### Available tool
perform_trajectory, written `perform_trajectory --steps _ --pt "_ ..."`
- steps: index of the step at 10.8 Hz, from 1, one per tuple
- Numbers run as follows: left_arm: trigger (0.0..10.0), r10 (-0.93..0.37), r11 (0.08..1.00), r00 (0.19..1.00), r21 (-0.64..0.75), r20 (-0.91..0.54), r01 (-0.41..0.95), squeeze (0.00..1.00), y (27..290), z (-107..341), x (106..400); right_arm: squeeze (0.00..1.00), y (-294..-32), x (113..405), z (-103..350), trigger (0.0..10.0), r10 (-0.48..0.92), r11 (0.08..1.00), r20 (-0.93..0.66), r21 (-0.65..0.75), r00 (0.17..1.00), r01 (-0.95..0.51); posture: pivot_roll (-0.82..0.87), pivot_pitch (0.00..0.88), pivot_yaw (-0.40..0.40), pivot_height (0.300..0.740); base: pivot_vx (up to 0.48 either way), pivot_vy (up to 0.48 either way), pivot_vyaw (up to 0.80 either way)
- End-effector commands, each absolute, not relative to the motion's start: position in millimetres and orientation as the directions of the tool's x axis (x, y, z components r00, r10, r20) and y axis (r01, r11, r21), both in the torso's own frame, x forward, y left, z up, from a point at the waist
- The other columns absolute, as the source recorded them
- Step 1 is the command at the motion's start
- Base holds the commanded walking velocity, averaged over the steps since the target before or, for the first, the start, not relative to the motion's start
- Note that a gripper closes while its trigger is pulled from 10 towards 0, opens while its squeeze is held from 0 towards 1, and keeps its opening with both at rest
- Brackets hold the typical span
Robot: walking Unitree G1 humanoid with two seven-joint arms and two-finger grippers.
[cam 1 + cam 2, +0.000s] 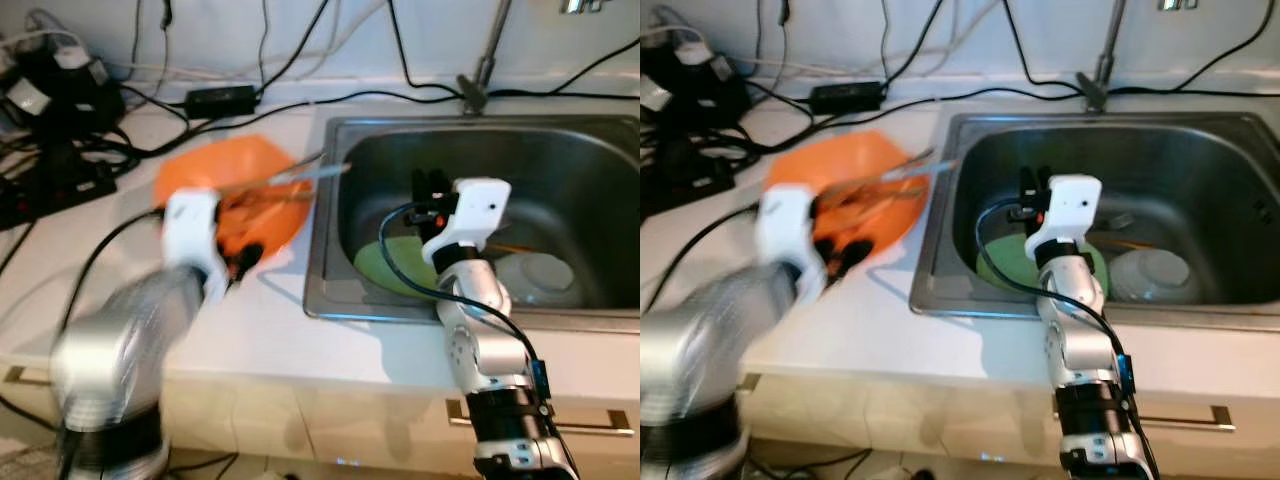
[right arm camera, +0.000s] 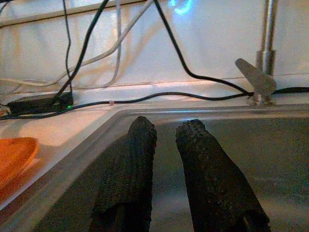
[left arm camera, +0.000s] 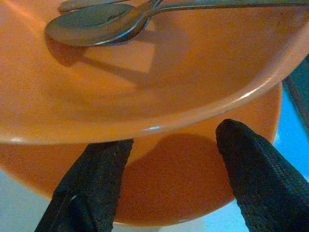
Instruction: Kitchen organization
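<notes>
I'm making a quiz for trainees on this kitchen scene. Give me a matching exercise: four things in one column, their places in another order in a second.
1. orange plate
2. green plate
3. spoons
4. left hand

a. in the sink
b. on the orange plate
c. at the orange plate's rim
d. on the counter, left of the sink

Pairs: 1-d, 2-a, 3-b, 4-c

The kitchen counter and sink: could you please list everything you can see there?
Orange plastic plates: two, stacked, on the white counter left of the sink.
Metal spoons: at least two, silver, lying in the upper plate, handles toward the sink.
Stainless steel sink: one, silver, set in the counter.
Green plate: one, in the sink.
White dish: one, in the sink, right of the green plate.
Faucet: one, metal, behind the sink.
Black cables: several, along the back wall.
Left gripper: open, fingers under the upper plate's rim.
Right gripper: empty, over the sink.
</notes>
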State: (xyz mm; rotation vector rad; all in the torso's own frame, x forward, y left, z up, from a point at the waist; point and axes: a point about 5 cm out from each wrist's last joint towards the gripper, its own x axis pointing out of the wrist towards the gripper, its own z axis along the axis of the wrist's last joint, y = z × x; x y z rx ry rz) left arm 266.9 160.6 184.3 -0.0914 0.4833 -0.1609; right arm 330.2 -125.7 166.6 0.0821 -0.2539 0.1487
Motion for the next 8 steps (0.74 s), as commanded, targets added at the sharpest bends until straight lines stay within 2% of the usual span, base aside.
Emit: perform_trajectory --steps 1,4,6,8 --pt "10.0 -0.110 0.992 0.813 -0.108 -0.572 0.058 0.00 171.5 167.2 255.2 0.00 -123.6 331.5 161.8 10.0 0.144 0.982 0.246 0.082 0.959 -0.168 0.21 0.076 0.093 0.740 0.000 0.000 0.00" --pt "10.0 -0.053 0.998 0.828 -0.062 -0.558 0.022 0.00 181.6 178.2 227.0 0.00 -121.2 337.8 163.2 10.0 0.163 0.979 0.249 0.079 0.955 -0.188 0.26 0.079 0.075 0.740 0.000 0.000 0.00" --pt "10.0 -0.081 0.997 0.848 -0.027 -0.524 0.079 0.00 181.4 183.8 213.9 0.00 -119.5 339.7 163.3 10.0 0.173 0.977 0.250 0.079 0.953 -0.198 0.27 0.083 0.068 0.740 0.000 0.000 0.00" --pt "10.0 -0.076 0.995 0.879 0.022 -0.470 0.098 0.00 174.1 195.3 220.3 0.00 -117.2 341.4 161.5 10.0 0.178 0.976 0.249 0.080 0.952 -0.204 0.27 0.072 0.068 0.740 0.000 0.000 0.00"
